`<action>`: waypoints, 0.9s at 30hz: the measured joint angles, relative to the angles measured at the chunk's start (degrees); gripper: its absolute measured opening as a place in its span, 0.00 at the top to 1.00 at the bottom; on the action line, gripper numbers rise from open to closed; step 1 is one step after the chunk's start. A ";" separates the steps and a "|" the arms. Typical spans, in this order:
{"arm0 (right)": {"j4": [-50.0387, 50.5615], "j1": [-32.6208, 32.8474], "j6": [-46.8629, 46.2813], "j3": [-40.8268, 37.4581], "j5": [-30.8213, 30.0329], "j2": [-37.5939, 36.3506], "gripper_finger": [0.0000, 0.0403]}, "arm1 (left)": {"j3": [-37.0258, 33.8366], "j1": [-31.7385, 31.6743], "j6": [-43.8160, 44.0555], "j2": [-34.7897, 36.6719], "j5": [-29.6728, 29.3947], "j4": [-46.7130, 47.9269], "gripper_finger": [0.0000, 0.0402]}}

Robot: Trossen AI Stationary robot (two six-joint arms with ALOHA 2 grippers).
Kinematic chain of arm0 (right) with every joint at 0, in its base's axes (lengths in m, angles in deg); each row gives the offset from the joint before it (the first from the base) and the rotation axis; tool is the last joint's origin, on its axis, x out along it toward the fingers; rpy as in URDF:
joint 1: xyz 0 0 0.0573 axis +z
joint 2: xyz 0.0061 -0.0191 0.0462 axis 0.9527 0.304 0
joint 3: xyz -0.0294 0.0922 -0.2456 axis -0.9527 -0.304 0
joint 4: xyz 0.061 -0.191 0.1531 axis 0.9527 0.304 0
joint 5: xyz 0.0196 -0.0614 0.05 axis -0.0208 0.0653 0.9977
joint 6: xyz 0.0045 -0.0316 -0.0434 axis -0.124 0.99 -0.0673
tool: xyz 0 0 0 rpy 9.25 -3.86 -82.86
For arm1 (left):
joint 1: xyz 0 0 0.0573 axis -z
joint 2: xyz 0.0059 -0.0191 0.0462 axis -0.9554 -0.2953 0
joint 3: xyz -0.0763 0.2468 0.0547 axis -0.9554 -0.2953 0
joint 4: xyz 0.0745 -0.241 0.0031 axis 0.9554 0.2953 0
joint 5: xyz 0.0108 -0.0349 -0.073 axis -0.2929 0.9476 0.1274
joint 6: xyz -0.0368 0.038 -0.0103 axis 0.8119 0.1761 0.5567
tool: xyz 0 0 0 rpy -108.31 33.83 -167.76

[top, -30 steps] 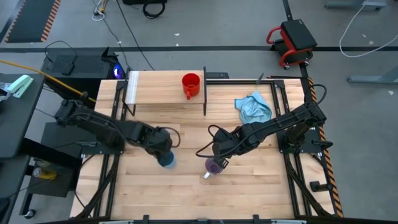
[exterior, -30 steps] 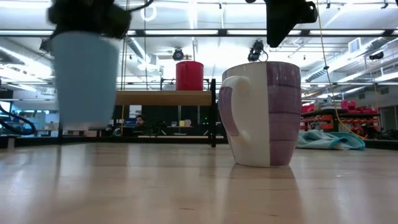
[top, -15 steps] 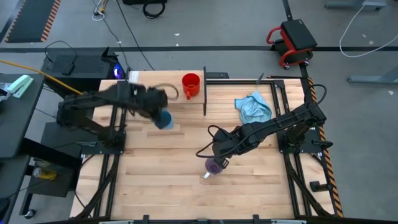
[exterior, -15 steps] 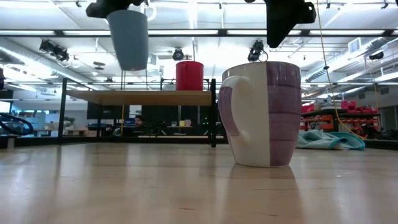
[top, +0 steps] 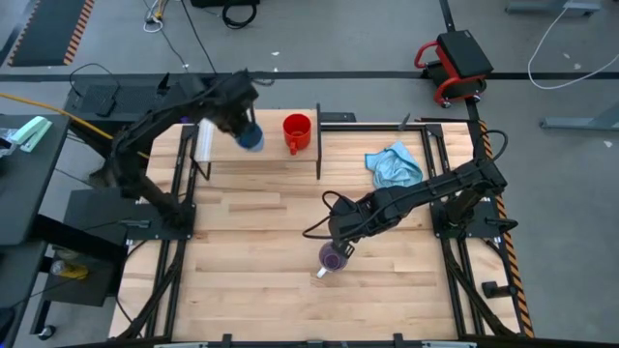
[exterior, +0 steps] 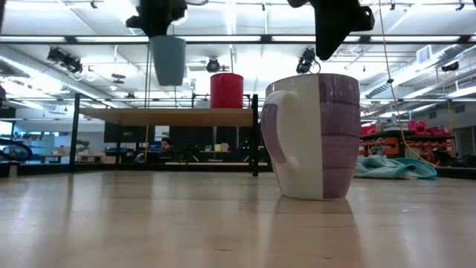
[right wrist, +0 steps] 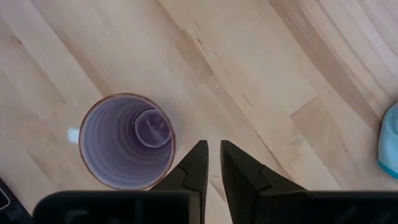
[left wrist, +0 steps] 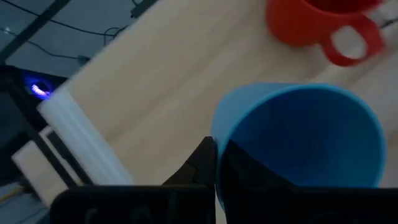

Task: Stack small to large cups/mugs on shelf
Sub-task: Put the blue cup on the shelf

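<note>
- Low view puts the lilac mug (exterior: 313, 135) nearest to the camera; it stands upright on the tabletop (exterior: 149, 223), with its handle to the side.
- Right gripper (top: 340, 236) hangs just above this mug, a little beside its rim and apart from it. In the right wrist view its two fingers (right wrist: 196, 165) are almost together, with only a thin gap and nothing between them, and the open mouth of the mug (right wrist: 127, 141) lies close beside the fingertips.
- Near the right arm, on its far side, a light blue cloth (top: 394, 166) lies crumpled on the tabletop.
- Farther away, the left gripper (top: 240, 118) is raised over the shelf (top: 256, 150) and grips the light blue cup (top: 250, 138). One finger (left wrist: 200, 167) presses on the cup wall (left wrist: 298, 134) in the left wrist view; the cup mouth points up toward the gripper, and the cup hangs in the air above the board without touching it.
- Just beside the held cup, the red mug (top: 296, 131) stands upright on the shelf, near the shelf's end that is closer to the right arm. Its handle (left wrist: 352, 41) is seen in the left wrist view.
</note>
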 joint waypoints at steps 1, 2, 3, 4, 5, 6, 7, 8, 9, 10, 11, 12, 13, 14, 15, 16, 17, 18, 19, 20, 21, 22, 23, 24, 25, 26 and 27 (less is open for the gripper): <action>0.00 -0.13 0.00 0.00 0.00 0.00 0.88 | 1.54 -1.16 -1.29 -1.43 0.21 0.40 0.97; 0.00 -0.12 0.00 0.00 0.00 0.00 0.88 | 2.96 -2.26 -2.81 -2.81 0.81 0.39 0.97; 0.00 -0.17 0.00 0.00 -0.02 0.00 0.88 | 4.24 -3.21 -4.20 -4.09 1.90 0.29 0.97; 0.00 -0.17 0.00 0.00 -0.01 0.00 0.88 | 5.47 -4.11 -5.33 -5.24 3.30 0.40 0.97; 0.00 -0.17 0.00 0.00 -0.01 0.00 0.88 | 6.65 -5.00 -6.47 -6.34 4.71 0.38 0.97; 0.00 -0.14 -0.02 0.00 0.00 0.00 0.88 | 7.69 -5.81 -7.57 -7.37 5.76 0.35 0.97; 0.00 -0.10 -0.01 0.00 0.00 0.00 0.88 | 8.56 -6.53 -8.46 -8.31 6.38 0.36 0.97; 0.00 -0.10 -0.02 0.00 0.00 0.00 0.88 | 9.27 -7.24 -8.97 -9.20 6.80 0.38 0.97; 0.00 -0.10 -0.04 0.00 0.00 0.00 0.88 | 9.69 -7.96 -9.28 -9.87 7.20 0.31 0.97; 0.00 -0.13 -0.12 0.00 0.00 0.00 0.88 | 9.82 -8.75 -9.95 -10.43 7.81 0.36 0.97; 0.00 -0.14 -0.15 0.00 -0.02 0.00 0.88 | 9.84 -9.58 -10.47 -10.87 8.69 0.44 0.97; -0.01 -0.15 -0.15 0.00 0.00 0.00 0.88 | 9.84 -10.43 -10.76 -11.23 9.44 0.40 0.97; -0.02 -0.13 -0.15 0.00 0.00 0.00 0.88 | 9.57 -11.13 -10.93 -11.40 10.08 0.30 0.97; 0.00 -0.12 -0.17 0.00 0.00 0.00 0.88 | 9.12 -11.80 -10.96 -11.41 10.42 0.40 0.97; -0.02 -0.12 -0.15 0.00 0.00 0.00 0.88 | 8.74 -12.45 -10.99 -11.41 10.44 0.55 0.97; -0.02 -0.13 -0.09 0.00 0.00 0.00 0.88 | 8.48 -13.04 -11.13 -11.41 10.51 0.46 0.97; -0.02 -0.15 -0.07 0.00 -0.02 0.00 0.88 | 8.16 -13.50 -11.13 -11.41 10.52 0.36 0.97; -0.02 -0.18 -0.05 0.00 -0.02 0.00 0.88 | 7.90 -13.82 -11.17 -11.41 10.55 0.51 0.97; -0.04 -0.41 -0.01 0.00 -0.02 -0.01 0.88 | 7.79 -14.05 -11.48 -11.41 10.72 0.51 0.97; -0.07 -0.56 0.18 0.00 -0.02 0.00 0.88 | 7.79 -14.26 -11.75 -11.43 10.97 0.37 0.97; -0.11 -0.78 0.31 0.00 0.00 0.00 0.88 | 7.79 -14.38 -11.92 -11.43 11.32 0.39 0.97; -0.14 -1.03 0.53 0.00 -0.01 0.00 0.88 | 7.79 -14.43 -12.20 -11.43 11.89 0.44 0.97; -0.18 -1.33 0.83 0.00 0.00 0.00 0.88 | 7.79 -14.43 -12.44 -11.50 12.25 0.41 0.97; -0.19 -1.58 1.17 0.00 -0.02 0.00 0.88 | 7.79 -14.28 -12.47 -11.61 12.27 0.40 0.97; -0.20 -1.75 1.35 0.00 -0.02 0.00 0.88 | 7.79 -14.16 -12.51 -11.69 12.35 0.40 0.97; -0.20 -2.03 1.49 0.00 -0.04 0.00 0.88 | 7.79 -14.13 -12.67 -11.71 12.46 0.40 0.97; -0.20 -2.22 1.68 0.00 -0.07 0.00 0.88 | 7.79 -14.11 -13.01 -11.71 12.51 0.40 0.97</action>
